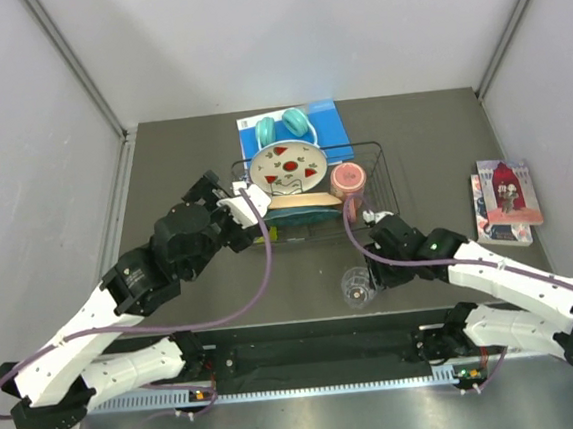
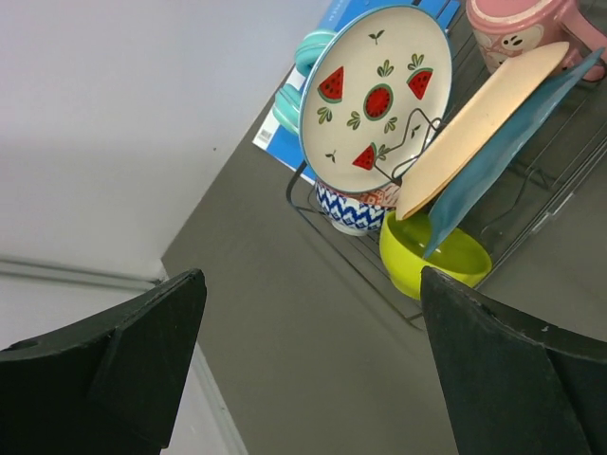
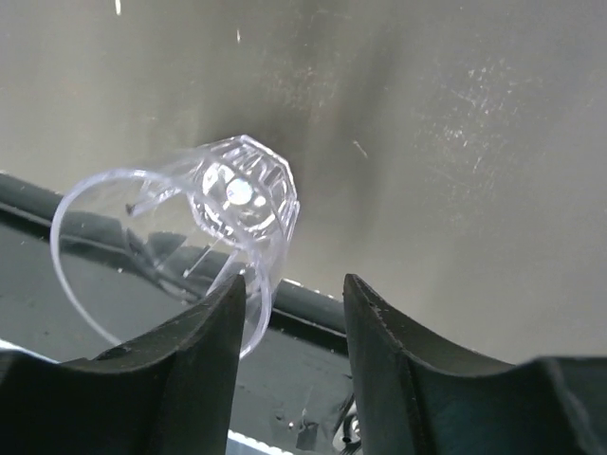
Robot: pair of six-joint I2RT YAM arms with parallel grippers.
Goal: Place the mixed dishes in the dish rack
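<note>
The black wire dish rack (image 1: 372,157) holds the watermelon plate (image 1: 287,166), the cream-orange plate (image 1: 304,202), the teal plate (image 1: 307,214) and the pink mug (image 1: 348,180). In the left wrist view the watermelon plate (image 2: 375,95) stands upright above the small patterned bowl (image 2: 351,210). The cream-orange plate (image 2: 484,123) and teal plate (image 2: 517,142) lean over the lime-green bowl (image 2: 436,261). My left gripper (image 1: 232,191) is open and empty beside the rack's left end. The clear glass (image 1: 355,287) sits on the table. My right gripper (image 3: 294,303) is closing, its left finger against the glass (image 3: 209,218) rim.
Teal headphones (image 1: 284,126) lie on a blue book (image 1: 331,128) behind the rack. Two books (image 1: 506,200) lie at the right edge of the table. Grey walls close in the table on the left, right and back.
</note>
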